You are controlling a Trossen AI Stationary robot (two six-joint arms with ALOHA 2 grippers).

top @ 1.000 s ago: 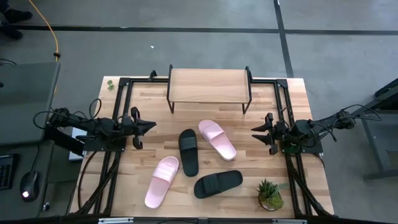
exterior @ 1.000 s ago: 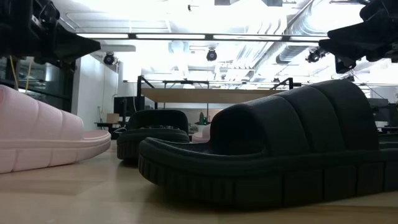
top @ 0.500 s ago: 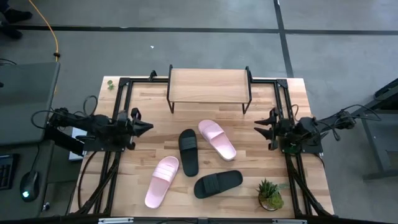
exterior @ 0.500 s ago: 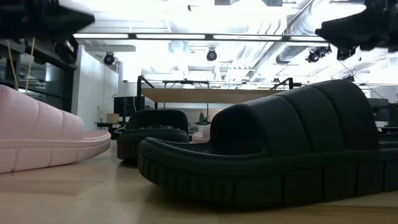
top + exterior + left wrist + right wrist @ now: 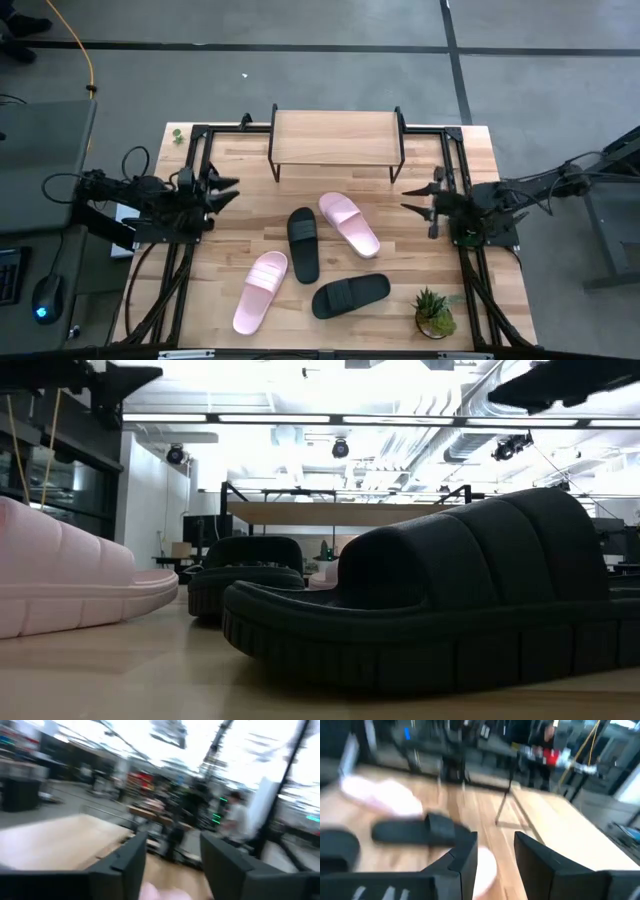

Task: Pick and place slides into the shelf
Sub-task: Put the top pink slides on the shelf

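Four slides lie sole-down on the wooden table: a pink one (image 5: pixel 349 223) and a black one (image 5: pixel 303 243) at the middle, a second pink one (image 5: pixel 260 291) and a second black one (image 5: pixel 350 294) nearer the front edge. The shelf (image 5: pixel 335 135) stands on its black legs at the far edge. My left gripper (image 5: pixel 230 190) hovers open above the table's left side. My right gripper (image 5: pixel 412 200) hovers open above the right side. Both point toward the middle, and nothing sits between the fingers of either.
A small potted plant (image 5: pixel 434 312) stands at the front right corner. Black frame rails (image 5: pixel 190 170) run along both sides of the table under the arms. In the low view the near black slide (image 5: pixel 430 600) fills the foreground.
Both grippers have risen higher over the table; in the low view they have climbed to the picture's top edge. My left gripper's fingers, shut a second ago, have spread open. My right gripper has rolled as it rose. The slides have not moved.
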